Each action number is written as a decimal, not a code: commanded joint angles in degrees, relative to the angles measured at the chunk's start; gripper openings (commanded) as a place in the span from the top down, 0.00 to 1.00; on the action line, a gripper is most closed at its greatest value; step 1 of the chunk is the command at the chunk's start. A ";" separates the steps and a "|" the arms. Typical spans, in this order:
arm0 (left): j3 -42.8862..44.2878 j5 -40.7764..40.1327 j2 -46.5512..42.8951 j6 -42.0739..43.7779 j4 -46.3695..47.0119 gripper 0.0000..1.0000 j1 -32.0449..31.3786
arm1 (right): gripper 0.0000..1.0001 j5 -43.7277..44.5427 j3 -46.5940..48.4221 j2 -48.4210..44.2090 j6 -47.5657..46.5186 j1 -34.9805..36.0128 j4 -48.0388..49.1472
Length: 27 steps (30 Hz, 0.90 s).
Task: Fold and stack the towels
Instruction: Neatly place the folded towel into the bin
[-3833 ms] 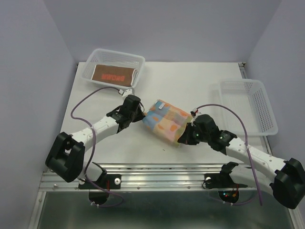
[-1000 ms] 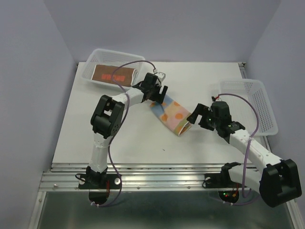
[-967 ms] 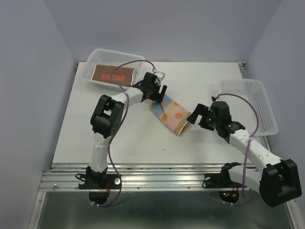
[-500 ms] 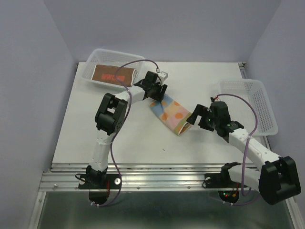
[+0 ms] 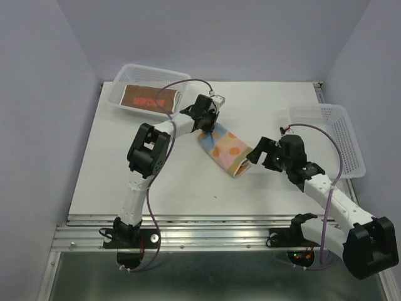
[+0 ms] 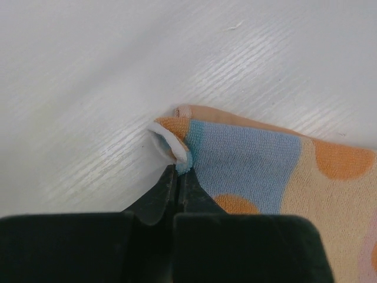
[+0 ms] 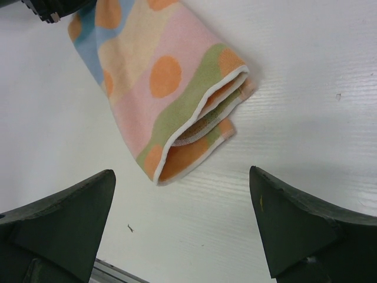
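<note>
At my far left, a white mesh plastic basket [image 5: 116, 88] stands on the flat white table [image 5: 156, 182]. A second basket of this kind [image 5: 338, 138] stands at my right edge.

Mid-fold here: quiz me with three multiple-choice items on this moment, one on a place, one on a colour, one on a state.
1. Where does the brown-red towel lie?
A. in the far-left basket
B. on the bare table
C. in the right-hand basket

2. What colour are the dots on the folded pastel towel?
A. navy
B. orange
C. black

3. How do the left jaws stand?
A. wide open above the table
B. shut on the pastel towel's far corner
C. shut on nothing

Answers:
1 A, the top view shows it lying inside that basket.
2 B, orange dots show on it in both wrist views.
3 B, the left wrist view shows them pinched together on the towel's corner.
</note>
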 commanded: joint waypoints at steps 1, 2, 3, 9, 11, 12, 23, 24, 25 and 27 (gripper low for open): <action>0.13 -10.03 -3.34 -2.94 -7.68 1.00 -0.39 | 0.00 -1.15 -2.00 -3.16 -1.72 -0.16 4.09; -0.48 -10.67 -4.47 -4.94 -7.68 1.00 -0.40 | 0.00 -1.59 -1.92 -3.69 -1.63 -0.16 4.71; -2.31 -12.50 -5.44 -7.14 -7.68 1.00 -0.40 | 0.00 -3.59 -1.83 -3.96 -1.54 -0.16 6.98; -13.46 -15.86 -14.15 -11.99 -1.98 1.00 -0.40 | 0.00 -11.08 -3.76 -8.35 2.84 -0.16 19.64; -14.89 -15.51 -15.56 -12.60 -0.74 1.00 -0.40 | 0.00 -12.48 -4.20 -10.19 4.52 -0.16 24.21; -15.68 -15.51 -15.91 -12.87 -0.65 1.00 -0.40 | 0.00 -13.10 -4.64 -10.64 5.04 -0.16 25.88; -14.29 -21.83 -21.10 -11.38 -2.58 1.00 -0.40 | 0.00 -6.96 -4.82 -12.05 4.43 -0.16 21.86; -13.50 -22.01 -21.45 -11.38 -3.46 1.00 -0.48 | 0.00 -6.43 -4.73 -11.52 4.35 -0.16 21.33; -13.32 -22.19 -21.80 -11.12 -3.55 1.00 -0.48 | 0.00 -6.25 -4.56 -11.08 4.17 -0.16 21.15; -12.62 -22.54 -22.50 -10.59 -3.64 1.00 -0.48 | 0.00 -5.73 -4.38 -10.55 3.91 -0.16 20.71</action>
